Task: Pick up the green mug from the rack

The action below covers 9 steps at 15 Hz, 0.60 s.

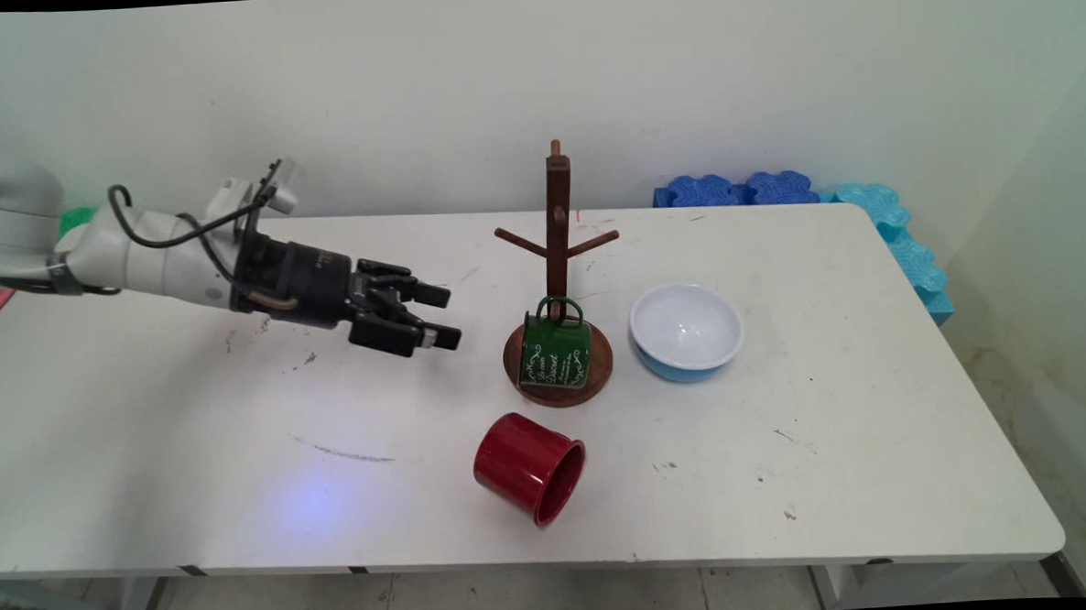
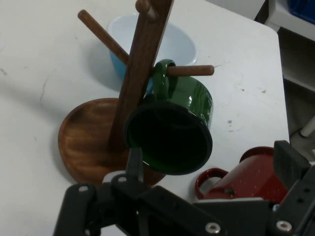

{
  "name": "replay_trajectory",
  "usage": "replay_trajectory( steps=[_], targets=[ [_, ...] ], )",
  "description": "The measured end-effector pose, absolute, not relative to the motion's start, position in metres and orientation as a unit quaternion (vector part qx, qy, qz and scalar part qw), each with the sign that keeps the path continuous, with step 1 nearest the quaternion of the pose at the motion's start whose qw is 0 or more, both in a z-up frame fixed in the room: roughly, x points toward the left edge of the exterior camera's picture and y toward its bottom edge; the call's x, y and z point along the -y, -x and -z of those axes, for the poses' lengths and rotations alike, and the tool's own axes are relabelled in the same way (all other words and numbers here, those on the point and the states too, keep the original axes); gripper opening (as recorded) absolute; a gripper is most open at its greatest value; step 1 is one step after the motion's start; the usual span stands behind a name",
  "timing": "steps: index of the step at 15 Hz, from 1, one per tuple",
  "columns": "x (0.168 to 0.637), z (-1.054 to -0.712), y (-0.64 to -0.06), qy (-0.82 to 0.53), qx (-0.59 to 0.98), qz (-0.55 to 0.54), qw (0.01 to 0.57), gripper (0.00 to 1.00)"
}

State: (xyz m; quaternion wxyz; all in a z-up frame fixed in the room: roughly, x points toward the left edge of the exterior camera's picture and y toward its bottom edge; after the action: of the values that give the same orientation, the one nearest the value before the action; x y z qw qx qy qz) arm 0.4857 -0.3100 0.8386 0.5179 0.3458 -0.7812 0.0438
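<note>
Gripper [image 1: 441, 317], fingers spread and empty, hovers left of the mug tree [image 1: 558, 249]; green enamel mug [image 1: 556, 350], light, rigid and slick, hangs by its handle from a low peg, likeliest gripped across its rim.

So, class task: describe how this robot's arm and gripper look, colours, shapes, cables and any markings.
The arm is made of rounded white links with a metal band near one joint. Black cables loop along its top. At the wrist sits a small whitish bracket, then a black cylindrical section bearing tiny pale lettering too small to read. The gripper is black, with jointed linkages and two blocky fingers.
</note>
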Motion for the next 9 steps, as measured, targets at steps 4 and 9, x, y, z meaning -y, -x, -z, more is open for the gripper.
replay_trajectory(
  steps=[4, 9],
  targets=[
    [0.319, -0.825, -0.474, -0.354, 0.773, -0.032, 0.526, 1.00],
    [0.327, -0.809, -0.461, -0.364, 0.765, -0.018, 0.531, 1.00]
  ],
)
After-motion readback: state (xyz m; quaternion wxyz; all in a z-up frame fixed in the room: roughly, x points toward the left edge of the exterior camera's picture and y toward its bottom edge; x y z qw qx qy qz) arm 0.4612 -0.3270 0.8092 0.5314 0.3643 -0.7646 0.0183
